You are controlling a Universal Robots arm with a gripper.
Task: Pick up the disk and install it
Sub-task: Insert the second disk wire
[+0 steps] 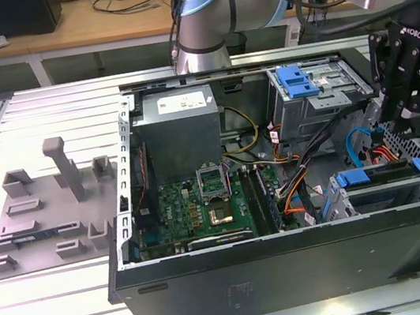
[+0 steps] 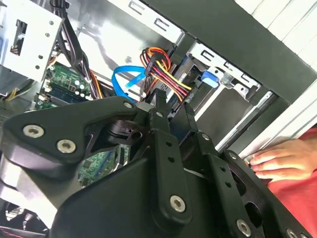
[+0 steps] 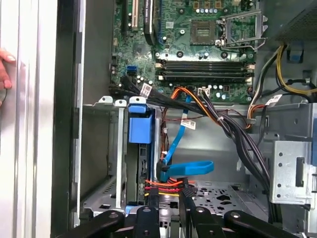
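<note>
The blue-framed silver-grey disk (image 1: pixel 381 176) is seen already seated in the lower metal drive bay, the black gripper (image 1: pixel 404 112) held just above it, its jaws part open.

I count one open computer case (image 1: pixel 291 264), one motherboard (image 1: pixel 202 210), one power supply (image 1: pixel 180 130), one grey fixture plate (image 1: pixel 42 208), one person's hand (image 2: pixel 277 161).

Grey-and-blue arm (image 1: pixel 199 15) reaching in from the far side, elbow joint high, wrist carried over to the exterior view's right. Black gripper (image 1: pixel 405 120) pointing downward, low at that right end. In both wrist views, fingers (image 3: pixel 148 218) part open, tips a small gap apart. A person's hand (image 2: pixel 277 158) resting flat nearby, red sleeve behind it.
</note>
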